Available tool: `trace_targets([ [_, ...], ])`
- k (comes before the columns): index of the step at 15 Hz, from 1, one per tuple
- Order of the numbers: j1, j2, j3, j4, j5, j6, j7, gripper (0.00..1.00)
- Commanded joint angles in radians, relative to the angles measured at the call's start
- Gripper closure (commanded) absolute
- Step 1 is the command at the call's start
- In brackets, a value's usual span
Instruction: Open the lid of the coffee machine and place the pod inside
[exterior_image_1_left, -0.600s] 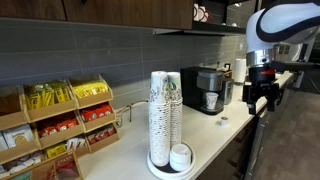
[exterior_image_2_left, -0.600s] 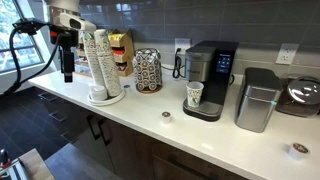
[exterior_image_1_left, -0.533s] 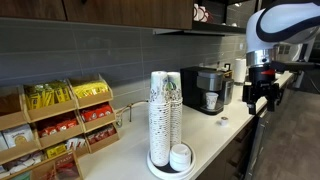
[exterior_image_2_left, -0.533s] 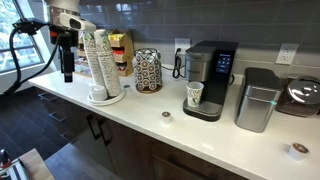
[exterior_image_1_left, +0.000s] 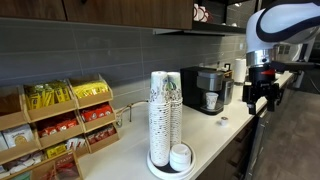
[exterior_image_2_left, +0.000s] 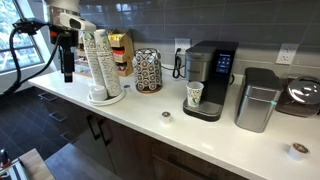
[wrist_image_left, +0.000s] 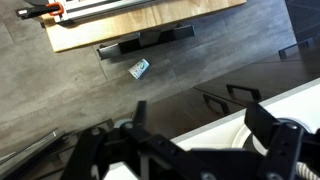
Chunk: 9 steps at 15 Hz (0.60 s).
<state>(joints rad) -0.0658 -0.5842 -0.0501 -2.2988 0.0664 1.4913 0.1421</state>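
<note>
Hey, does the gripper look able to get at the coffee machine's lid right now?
Probably yes, after a move. The open gripper hangs off the counter edge, apart from the coffee machine; nothing rests on its lid.

The arm (exterior_image_1_left: 288, 20) was seen to be built of rounded, glossy white shells, and a dark band was noted where its last section met the wrist. The gripper (exterior_image_1_left: 262, 102) beneath was finished entirely in black and was blocky in shape. In the wrist view its two fingers (wrist_image_left: 264, 128) were shown as thick, matte black links with angular edges. A thin black cable (exterior_image_2_left: 14, 48) was seen looped beside the white shells in an exterior view.
</note>
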Motion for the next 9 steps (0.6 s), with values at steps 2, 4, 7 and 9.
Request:
trace_targets([
  [2,-0.033,0.034,-0.028,-0.006,0.057,0.102,0.021,0.00],
  [4,-0.065,0.063,-0.065,-0.022,0.086,0.224,0.022,0.00],
  [7,-0.107,0.113,-0.111,-0.036,0.129,0.408,0.029,0.00],
  [9,-0.125,0.150,-0.145,-0.030,0.183,0.493,0.036,0.00],
])
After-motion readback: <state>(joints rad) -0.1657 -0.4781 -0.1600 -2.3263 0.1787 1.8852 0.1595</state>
